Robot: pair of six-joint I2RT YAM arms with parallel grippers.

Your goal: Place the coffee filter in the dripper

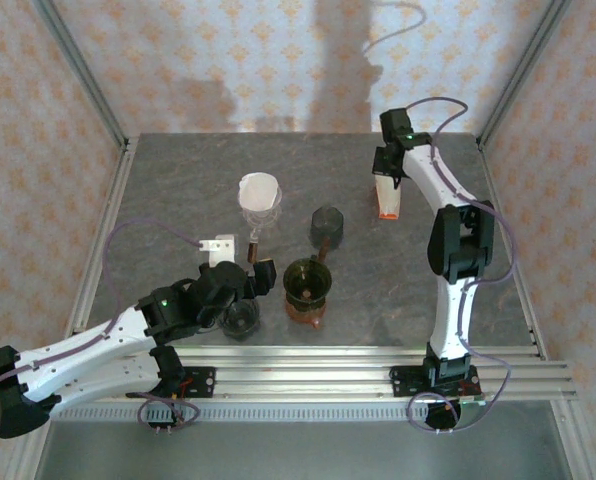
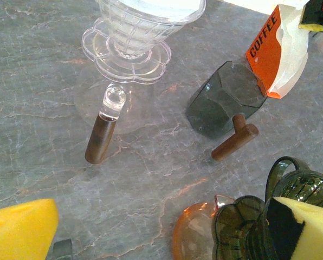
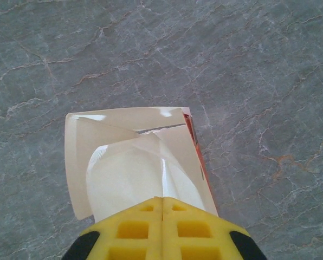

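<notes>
**Fingers pinched on a filter at the box**

On the right gripper the fingers are pressed together on the coffee filter, which is tucked in its box towards the table's far right, with bare surface all round. The left gripper is held wide and empty beside the green dripper, which is partly hidden by one pad.

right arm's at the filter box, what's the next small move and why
Probably lift the right gripper straight up a little. Its yellow jaws look shut on the white paper coffee filter, which sits inside the open orange-and-white cardboard box, so it must come free first.
</notes>
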